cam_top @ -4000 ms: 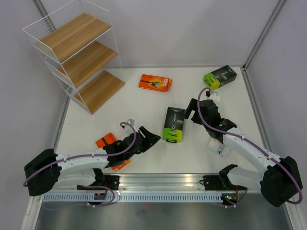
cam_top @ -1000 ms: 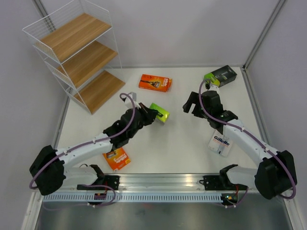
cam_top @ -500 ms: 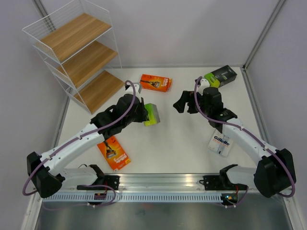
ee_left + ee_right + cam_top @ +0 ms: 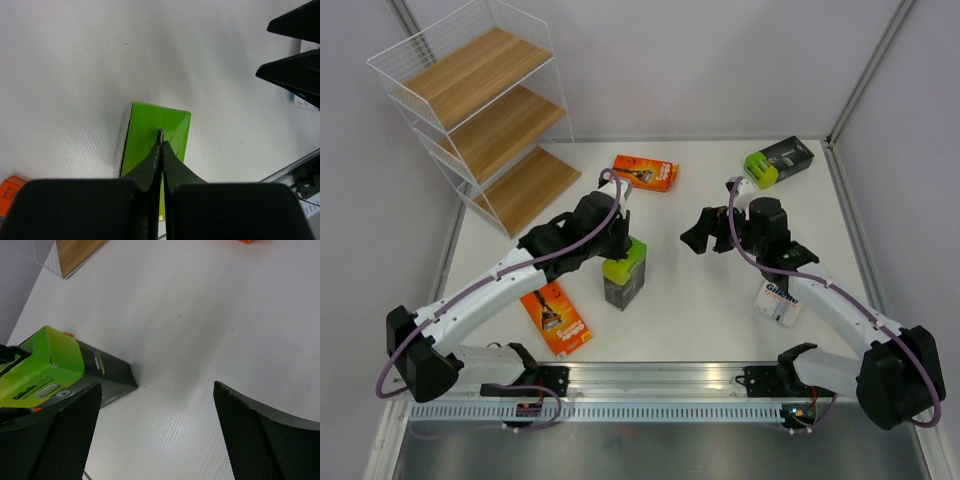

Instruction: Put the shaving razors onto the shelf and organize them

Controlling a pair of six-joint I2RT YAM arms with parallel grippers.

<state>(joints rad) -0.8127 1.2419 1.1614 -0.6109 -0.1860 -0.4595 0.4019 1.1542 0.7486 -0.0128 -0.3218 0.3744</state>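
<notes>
A black razor pack with a lime-green end [image 4: 623,272] hangs upright in the air, green end up. My left gripper [image 4: 619,244] is over it, shut, pinching the thin tab on its green top [image 4: 150,120]; my left gripper [image 4: 160,136] hides the rest of the tab. My right gripper [image 4: 698,232] hovers open just right of the pack, nothing between its fingers [image 4: 60,430]. That pack [image 4: 60,365] shows at the left of the right wrist view. The shelf [image 4: 480,110] stands at the far left, its boards bare.
One orange pack [image 4: 644,172] lies near the shelf's foot, another [image 4: 556,318] near the front left. A second black and green pack [image 4: 778,161] lies at the far right corner. The white-and-blue Gillette pack [image 4: 778,298] lies under my right arm.
My left arm has lifted the black and green pack off the table and carried it left. My right gripper has drifted slightly left, still open.
</notes>
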